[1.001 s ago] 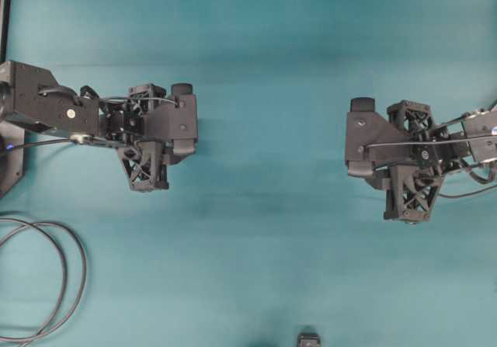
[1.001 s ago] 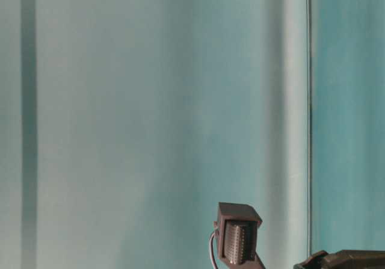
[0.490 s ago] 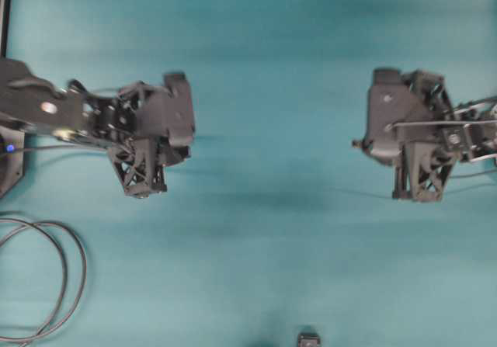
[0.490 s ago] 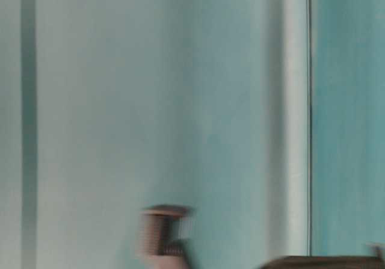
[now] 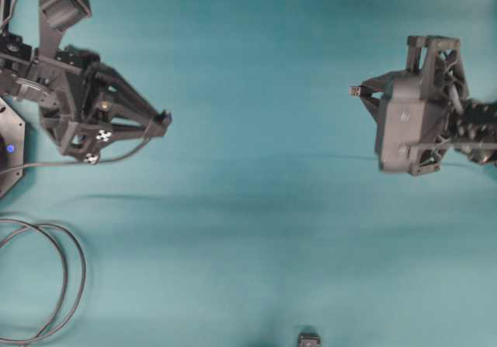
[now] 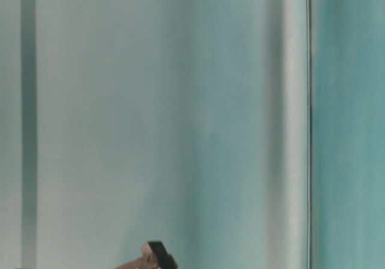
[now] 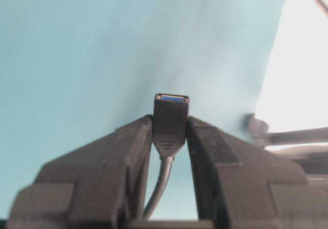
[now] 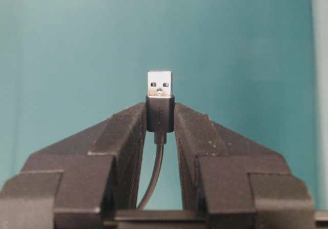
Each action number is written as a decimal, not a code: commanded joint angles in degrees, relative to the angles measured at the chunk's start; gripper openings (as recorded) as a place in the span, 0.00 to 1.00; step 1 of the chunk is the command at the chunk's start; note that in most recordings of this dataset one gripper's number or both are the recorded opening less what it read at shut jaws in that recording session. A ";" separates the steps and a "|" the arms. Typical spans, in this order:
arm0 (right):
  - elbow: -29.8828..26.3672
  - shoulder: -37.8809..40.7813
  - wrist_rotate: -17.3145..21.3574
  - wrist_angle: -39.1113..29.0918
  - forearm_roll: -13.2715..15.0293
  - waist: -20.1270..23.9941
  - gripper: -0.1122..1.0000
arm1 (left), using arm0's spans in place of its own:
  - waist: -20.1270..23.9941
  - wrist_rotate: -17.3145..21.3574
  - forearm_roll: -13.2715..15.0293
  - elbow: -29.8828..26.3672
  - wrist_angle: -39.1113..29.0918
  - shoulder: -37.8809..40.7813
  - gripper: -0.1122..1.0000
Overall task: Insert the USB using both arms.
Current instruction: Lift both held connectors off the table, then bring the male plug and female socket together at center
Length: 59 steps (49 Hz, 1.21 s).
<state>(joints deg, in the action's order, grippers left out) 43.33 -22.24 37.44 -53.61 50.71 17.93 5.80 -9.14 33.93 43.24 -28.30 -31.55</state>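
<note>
Left gripper [image 7: 169, 129]: jaws drawn in tight on the black socket end [image 7: 171, 117], clamped on its two flat sides. Blue-lined mouth of the socket sticks out past the fingertips; its dark cable [image 7: 159, 185] drops back between the fingers. Overhead, this gripper [image 5: 161, 119] sits left of the small dark block [image 5: 309, 339] and well away from it, over the teal counter [image 5: 256, 168].

Right gripper [image 8: 160, 117]: jaws likewise closed in, gripping the black collar of the USB [image 8: 160, 84]. Silver plug tip is clear of the fingertips, upright in the wrist view, two small square holes visible. Thin cable runs down between the fingers. Overhead, the plug [image 5: 355, 91] points toward the left gripper, right of the block and far from it.

Socket and plug well apart, not touching. Grey cable coil [image 5: 46, 281] lies on the counter, left of the block.
</note>
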 commanded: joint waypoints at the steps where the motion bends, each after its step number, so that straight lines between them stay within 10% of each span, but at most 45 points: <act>1: -0.79 0.97 0.26 -3.60 4.48 1.93 0.28 | 0.09 2.46 7.47 -0.18 -1.05 0.00 0.35; 12: 0.35 1.76 0.35 -10.63 12.04 5.80 0.28 | 3.43 17.67 32.52 -0.09 -12.13 3.16 0.35; 22: 1.32 1.93 0.35 -12.57 17.05 8.35 0.28 | 15.91 37.18 55.46 0.62 -31.82 13.45 0.35; 28: 1.85 3.08 0.35 -17.49 21.62 9.76 0.28 | 19.25 47.20 65.48 0.44 -44.65 23.38 0.35; 37: 4.57 6.15 0.44 -19.16 28.83 11.16 0.28 | 19.25 54.05 68.12 -5.98 -55.81 36.65 0.35; 59: 0.18 13.89 5.45 -26.10 36.30 16.35 0.28 | 19.07 53.53 67.06 -17.49 -60.03 47.46 0.35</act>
<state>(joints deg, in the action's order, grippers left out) 45.62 -9.14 42.89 -77.87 86.13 33.22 24.87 43.95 100.99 26.72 -87.98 16.26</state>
